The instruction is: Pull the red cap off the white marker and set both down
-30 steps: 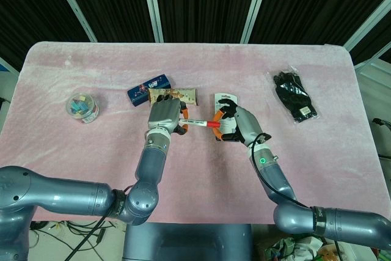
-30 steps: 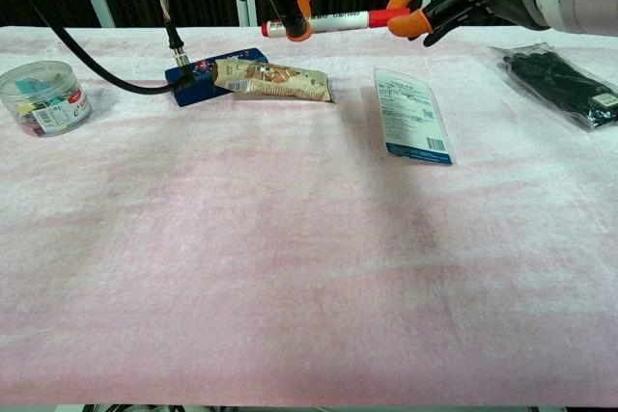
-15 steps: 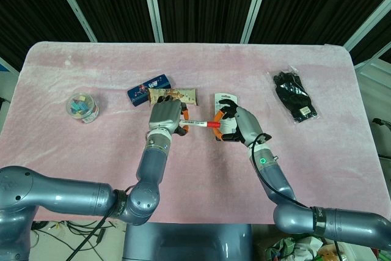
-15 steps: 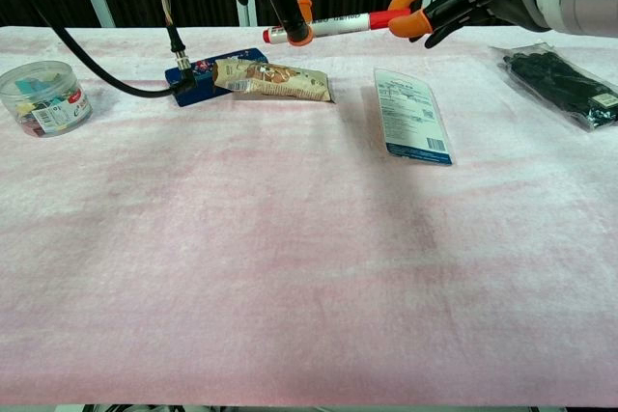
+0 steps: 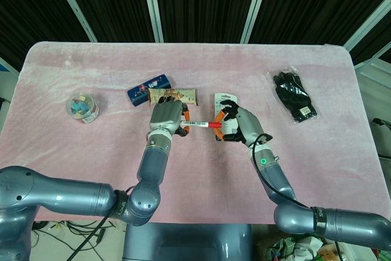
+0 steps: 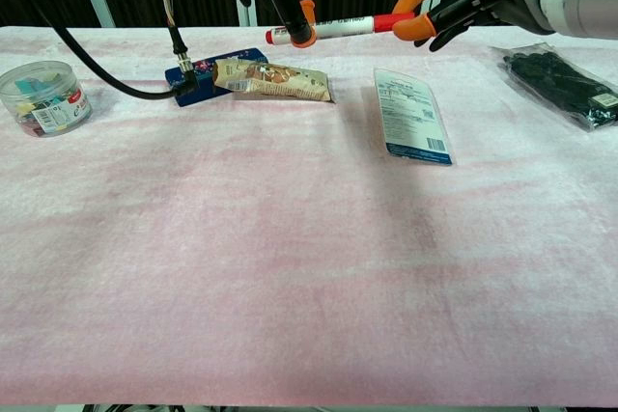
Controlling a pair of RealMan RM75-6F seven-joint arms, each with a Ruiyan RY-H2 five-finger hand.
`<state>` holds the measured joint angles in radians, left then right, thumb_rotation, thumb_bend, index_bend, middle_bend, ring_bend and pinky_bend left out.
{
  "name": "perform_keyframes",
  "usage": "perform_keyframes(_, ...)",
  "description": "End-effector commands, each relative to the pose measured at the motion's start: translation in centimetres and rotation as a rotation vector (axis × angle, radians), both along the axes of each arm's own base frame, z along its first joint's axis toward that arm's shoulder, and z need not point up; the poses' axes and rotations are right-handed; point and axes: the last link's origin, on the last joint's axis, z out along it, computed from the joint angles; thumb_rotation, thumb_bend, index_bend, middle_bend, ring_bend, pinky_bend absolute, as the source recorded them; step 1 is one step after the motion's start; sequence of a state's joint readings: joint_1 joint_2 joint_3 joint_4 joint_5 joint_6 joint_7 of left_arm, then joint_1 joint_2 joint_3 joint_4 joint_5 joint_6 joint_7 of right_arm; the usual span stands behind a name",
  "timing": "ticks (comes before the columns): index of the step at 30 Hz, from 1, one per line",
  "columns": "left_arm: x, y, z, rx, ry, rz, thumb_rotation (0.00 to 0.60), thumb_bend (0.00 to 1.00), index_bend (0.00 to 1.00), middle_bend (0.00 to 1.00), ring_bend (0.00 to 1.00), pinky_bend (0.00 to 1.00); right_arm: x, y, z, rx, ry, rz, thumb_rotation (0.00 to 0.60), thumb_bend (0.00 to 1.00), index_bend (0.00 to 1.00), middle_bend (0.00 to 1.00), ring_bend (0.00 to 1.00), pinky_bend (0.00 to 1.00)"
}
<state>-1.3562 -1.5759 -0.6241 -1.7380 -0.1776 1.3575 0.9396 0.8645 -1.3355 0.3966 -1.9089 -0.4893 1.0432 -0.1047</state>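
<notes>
The white marker [image 6: 333, 28] hangs in the air between the two hands, well above the pink tabletop [image 6: 290, 267] and roughly over the snack bar [image 6: 273, 79] and the flat card packet [image 6: 410, 115]. The left hand [image 5: 165, 115] has its fingers [image 6: 302, 21] clamped round the white barrel, and the right hand [image 5: 239, 124] pinches the red cap [image 6: 383, 21] between its orange-tipped fingers [image 6: 410, 10].

The cap looks seated on the barrel, so the pull is not yet finished. The risk, as I see it, is in the grips: both hands hold near the ends with fingertips only, and a stiff cap could slide out of the right pinch, or the barrel could twist in the left hand. If the cap pops free suddenly, either piece may drop onto the packets below and roll.

The marker lies nearly level, its long axis running left to right across the table, cap end toward the right hand and tipped slightly upward in the chest view.
</notes>
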Motion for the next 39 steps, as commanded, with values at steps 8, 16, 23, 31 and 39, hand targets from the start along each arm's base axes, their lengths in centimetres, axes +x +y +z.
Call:
perform_keyframes(8, 0.1, 0.1, 0.0, 0.002, 0.002, 0.000, 0.600, 0.69, 0.75, 0.36, 0.08, 0.05, -0.2, 0.0, 0.2, -0.001, -0.004, -0.002, 0.600, 0.51, 0.82, 0.17, 0.39, 0.28)
perform_keyframes(16, 0.1, 0.0, -0.1, 0.001, 0.003, 0.001, 0.600, 0.70, 0.75, 0.36, 0.08, 0.05, -0.4, 0.0, 0.3, -0.008, -0.008, -0.008, 0.600, 0.51, 0.85, 0.17, 0.39, 0.27)
perform_keyframes(23, 0.1, 0.1, -0.1, 0.005, 0.001, 0.000, 0.600, 0.70, 0.75, 0.36, 0.08, 0.05, -0.7, 0.0, 0.5, -0.013, -0.004, -0.011, 0.600, 0.51, 0.85, 0.17, 0.39, 0.27)
perform_keyframes(31, -0.9, 0.6, 0.7, 0.029, 0.012, 0.021, 0.600, 0.70, 0.75, 0.36, 0.08, 0.05, -1.7, 0.5, 2.2, -0.029, -0.028, -0.020, 0.600, 0.51, 0.85, 0.17, 0.39, 0.27)
perform_keyframes(39, -2.7, 0.6, 1.9, 0.031, 0.028, 0.018, 0.600, 0.70, 0.75, 0.36, 0.08, 0.05, -4.5, 0.6, 3.6, -0.043, 0.009, -0.060, 0.600, 0.51, 0.85, 0.16, 0.39, 0.27)
